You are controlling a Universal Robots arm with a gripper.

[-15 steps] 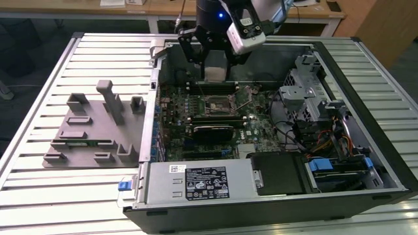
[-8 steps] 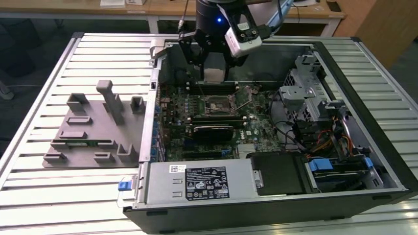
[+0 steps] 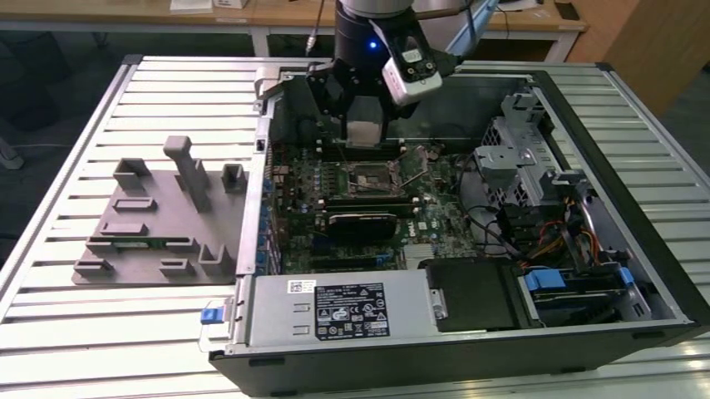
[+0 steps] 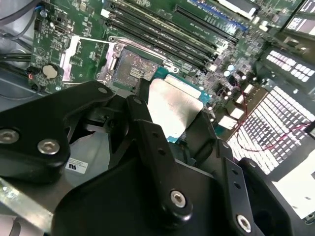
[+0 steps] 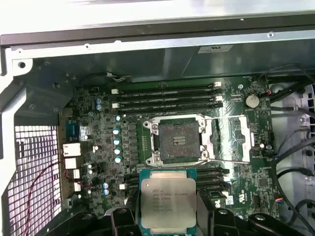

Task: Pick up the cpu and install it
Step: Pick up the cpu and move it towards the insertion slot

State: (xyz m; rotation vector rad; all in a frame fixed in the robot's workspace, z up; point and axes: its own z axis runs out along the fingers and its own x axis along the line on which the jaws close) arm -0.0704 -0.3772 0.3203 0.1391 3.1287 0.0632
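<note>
over the motherboard [image 5: 93, 142]: the cpu [image 5: 168, 201] hangs in the gripper [image 5: 168, 221], inside the open computer case [image 3: 621, 208], near the socket [image 5: 178, 141] but clear of it.
fingers [image 4: 142, 123]: set wide on two opposite edges of the cpu, one black finger at each side; nothing else is held.
step in hand: by my judgement, the carry to the socket; the chip is lifted but not seated.
socket: open, with its load plate [image 5: 231, 137] folded aside, the thin wire lever [image 5: 226, 162] swung out and the dark contact field bare.
what seating calls for: probably squaring the chip's edges to the socket frame, matching its orientation, and a level, gentle descent, since the contact field looks fine and fragile.
cpu: flat and square, with a brushed silver-grey lid bearing faint print, on a thin green rim.
board: green and crowded with small cylinders; long black memory slots [image 5: 167, 98] run beside the socket.
fixture [image 3: 155, 224]: grey, blocky, matte plastic on the ribbed metal table [image 3: 66, 332], right beside the case.
</note>
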